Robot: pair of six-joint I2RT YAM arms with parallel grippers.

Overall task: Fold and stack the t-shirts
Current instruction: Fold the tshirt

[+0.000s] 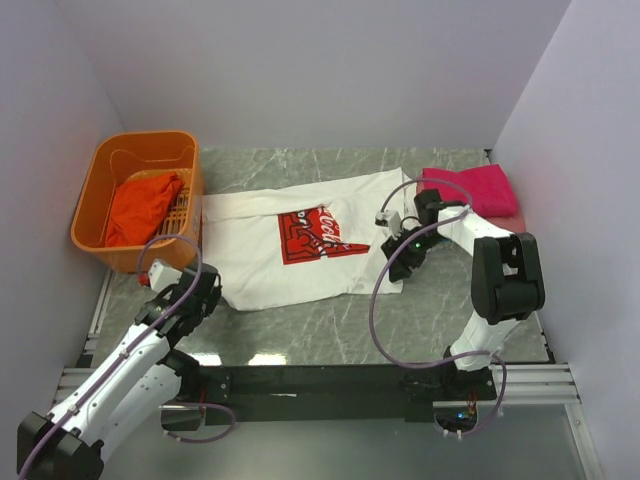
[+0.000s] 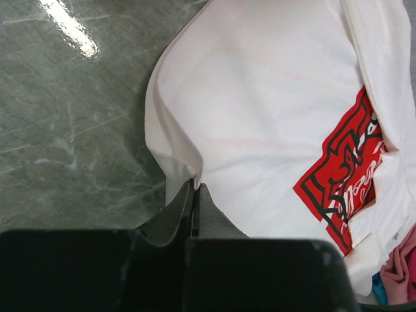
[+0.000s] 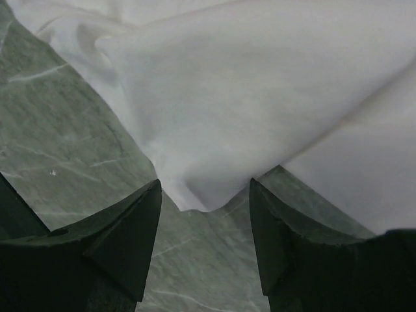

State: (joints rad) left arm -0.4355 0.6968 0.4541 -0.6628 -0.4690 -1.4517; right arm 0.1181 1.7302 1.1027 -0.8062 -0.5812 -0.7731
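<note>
The white t-shirt [image 1: 290, 240] with a red print lies spread on the table, its back corners rumpled. My left gripper [image 1: 205, 290] is shut on its near-left hem; the left wrist view shows white cloth [image 2: 260, 97] pinched between the closed fingertips of that gripper [image 2: 195, 185]. My right gripper [image 1: 400, 262] stands open at the shirt's near-right corner. The corner of the white t-shirt [image 3: 247, 84] lies on the table just ahead of the right gripper [image 3: 205, 188], with its tip between the open fingers. A folded magenta t-shirt [image 1: 470, 190] rests at the back right. An orange-red t-shirt [image 1: 140, 207] sits in the basket.
The orange plastic basket [image 1: 105, 180] stands at the back left, touching the white shirt's left sleeve. Bits of pink cloth [image 2: 396, 270] and blue cloth [image 2: 379, 286] show at the lower right edge of the left wrist view. White walls close in three sides.
</note>
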